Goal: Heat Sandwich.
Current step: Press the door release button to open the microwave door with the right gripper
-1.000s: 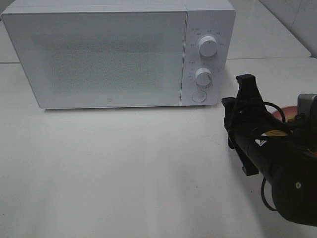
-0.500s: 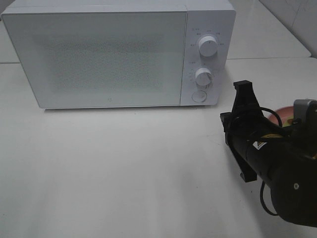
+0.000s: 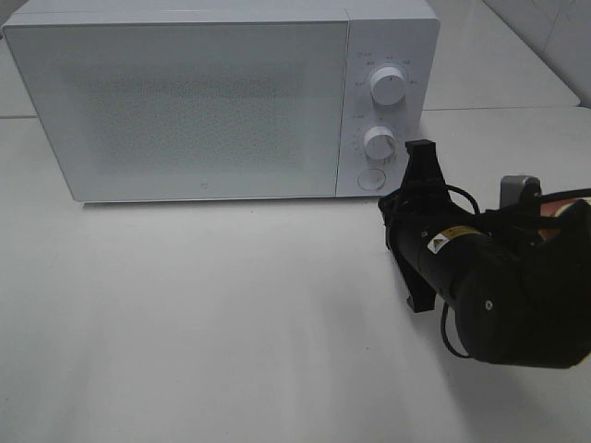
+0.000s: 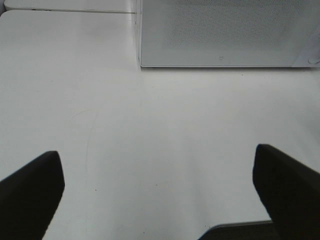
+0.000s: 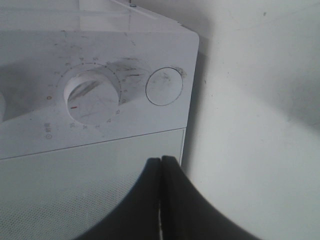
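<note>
The white microwave (image 3: 185, 101) stands at the back with its door closed. My right gripper (image 5: 161, 167) is shut with nothing in it, its tips close to the microwave's front, by the door edge and near the round button (image 5: 164, 86). From above, the right gripper (image 3: 399, 205) sits just right of and below that button (image 3: 372, 180). The sandwich is hidden behind the right arm; only a sliver of the pink plate (image 3: 557, 209) shows. My left gripper (image 4: 160, 200) is open over bare table, facing the microwave (image 4: 225, 35).
Two dials (image 3: 388, 85) (image 3: 380, 143) sit above the button on the control panel. The white table (image 3: 203, 314) stretches in front of the microwave. A seam between tables runs behind it at the right.
The right arm has moved left toward the microwave's control panel, covering more of the pink plate. The left gripper stays open.
</note>
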`<state>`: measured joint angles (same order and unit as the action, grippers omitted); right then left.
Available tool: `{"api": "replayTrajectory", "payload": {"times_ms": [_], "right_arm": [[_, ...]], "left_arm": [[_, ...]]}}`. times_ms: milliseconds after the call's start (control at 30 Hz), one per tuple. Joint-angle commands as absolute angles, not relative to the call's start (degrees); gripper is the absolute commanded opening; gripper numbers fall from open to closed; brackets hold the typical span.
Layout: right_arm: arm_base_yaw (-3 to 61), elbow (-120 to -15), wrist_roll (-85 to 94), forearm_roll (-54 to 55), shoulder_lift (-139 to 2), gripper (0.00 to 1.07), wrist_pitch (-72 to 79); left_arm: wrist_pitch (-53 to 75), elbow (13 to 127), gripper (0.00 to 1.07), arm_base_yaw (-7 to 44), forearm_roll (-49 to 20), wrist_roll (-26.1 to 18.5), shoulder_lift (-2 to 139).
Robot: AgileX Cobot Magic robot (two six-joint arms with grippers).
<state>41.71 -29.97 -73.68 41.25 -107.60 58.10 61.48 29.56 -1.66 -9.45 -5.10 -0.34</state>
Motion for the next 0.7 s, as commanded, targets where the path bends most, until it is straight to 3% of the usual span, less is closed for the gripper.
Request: {"api": "replayTrajectory", "payload": {"times_ms": [33,700], "right_arm": [[39.76,-32.89,-74.6,38.56,-109.49,0.0,56.04],[31.8,-46.98,-81.93,32.72,-121.12,0.0,52.43]], "left_arm": [[61.31,29.45,0.97,-1.6,-9.85,-4.93,-1.26],[61.31,29.45,0.97,-1.6,-9.85,-4.93,-1.26]]}}
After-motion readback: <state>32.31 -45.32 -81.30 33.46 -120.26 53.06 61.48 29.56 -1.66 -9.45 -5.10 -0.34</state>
